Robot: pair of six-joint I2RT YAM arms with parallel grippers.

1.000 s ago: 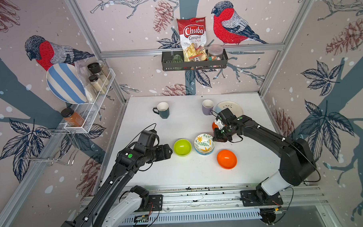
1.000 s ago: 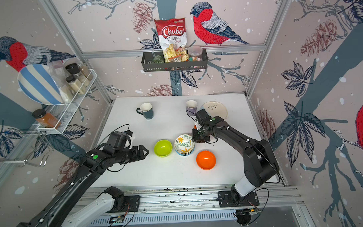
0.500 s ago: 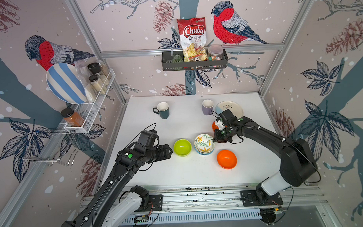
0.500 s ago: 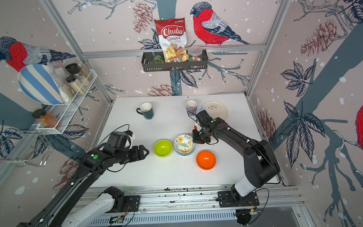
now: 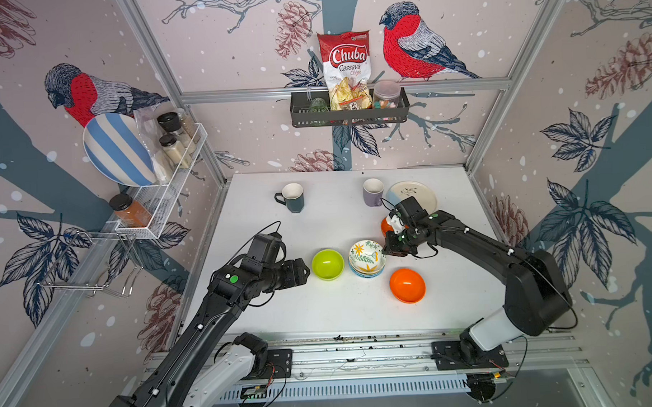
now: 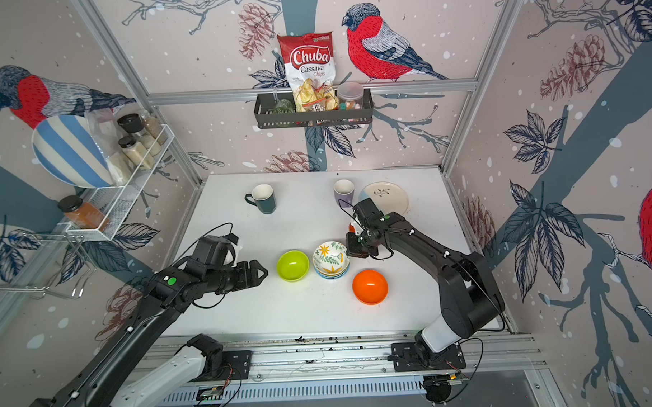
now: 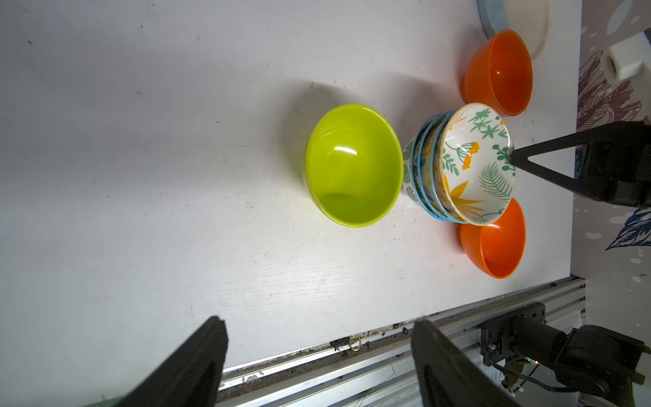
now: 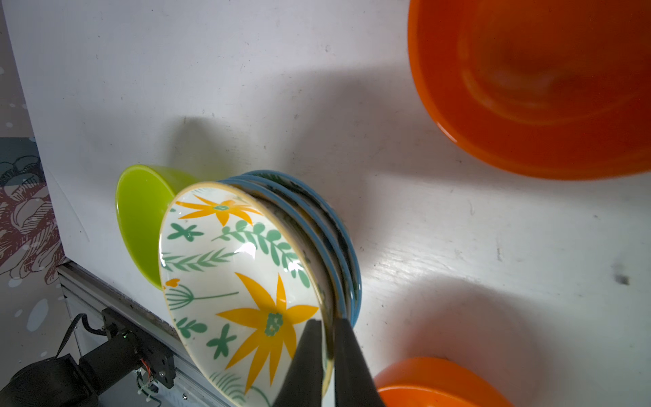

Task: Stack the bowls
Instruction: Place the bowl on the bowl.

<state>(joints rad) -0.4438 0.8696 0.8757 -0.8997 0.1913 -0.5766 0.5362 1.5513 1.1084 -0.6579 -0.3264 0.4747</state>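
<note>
A floral bowl [image 5: 365,252] [image 8: 243,282] tops a stack of blue-rimmed bowls [image 7: 428,169] at mid-table. My right gripper [image 5: 385,250] [image 8: 327,322] is shut on this top bowl's rim, one finger inside and one outside. A lime-green bowl [image 5: 327,264] [image 7: 352,165] stands just left of the stack. One orange bowl [image 5: 407,284] sits in front of the stack to the right. Another orange bowl [image 5: 385,226] lies behind it, mostly hidden under the right wrist. My left gripper [image 5: 306,274] [image 7: 318,320] is open and empty, just left of the lime-green bowl.
A dark mug [image 5: 293,197], a lilac mug [image 5: 373,191] and a flat cream plate [image 5: 413,195] stand along the back of the table. The metal rail [image 7: 352,366] runs along the table's front edge. Racks hang on the back and left walls.
</note>
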